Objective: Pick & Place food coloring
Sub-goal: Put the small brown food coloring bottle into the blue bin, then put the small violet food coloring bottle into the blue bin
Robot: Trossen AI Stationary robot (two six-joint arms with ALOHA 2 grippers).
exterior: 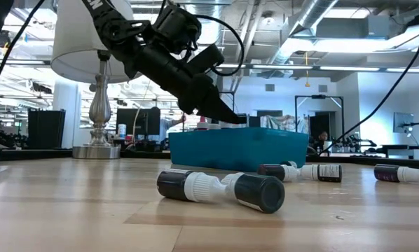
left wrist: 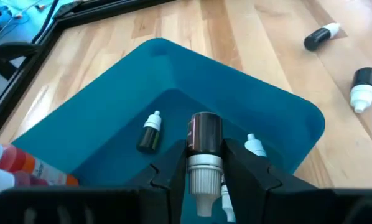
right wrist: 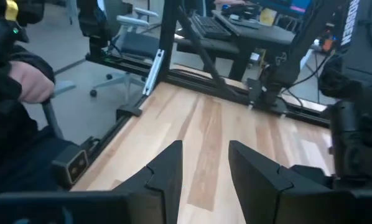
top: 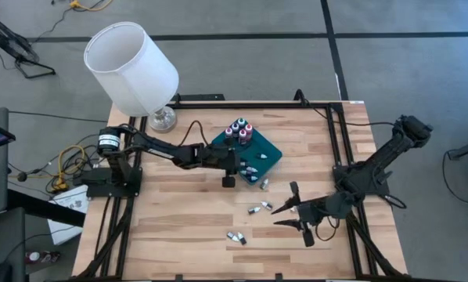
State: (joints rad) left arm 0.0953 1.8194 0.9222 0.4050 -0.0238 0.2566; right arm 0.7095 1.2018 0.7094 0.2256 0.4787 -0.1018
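Observation:
A flat teal tray (top: pixel 271 157) lies at the table's middle, toward the far edge. Several food coloring bottles (top: pixel 239 131) stand at its far corner, and others lie inside it (left wrist: pixel 150 132). My left gripper (top: pixel 238 166) hovers over the tray, shut on one dark bottle with a white cap (left wrist: pixel 203 134). Loose bottles lie on the wood nearer the front (top: pixel 257 208) (top: pixel 235 236). My right gripper (top: pixel 279 217) stands open to the right of them with nothing between its fingers (right wrist: pixel 204 162). My left gripper pinches the bottle between its two fingers at the white collar (left wrist: pixel 203 160), where the cap meets the dark body. The bottle lies along the fingers, dark bottom end forward and cap tip toward the wrist. The fingers slant down from the table's left. The bottle is lifted clear above the tray's floor.
A white-shaded lamp (top: pixel 132 66) stands at the far left corner. Black frame rails (top: pixel 340 141) border the table. In the low view, two bottles (exterior: pixel 255 190) lie close in front of the tray and more to the right (exterior: pixel 399 173). A person's hand (right wrist: pixel 30 81) shows beyond the table.

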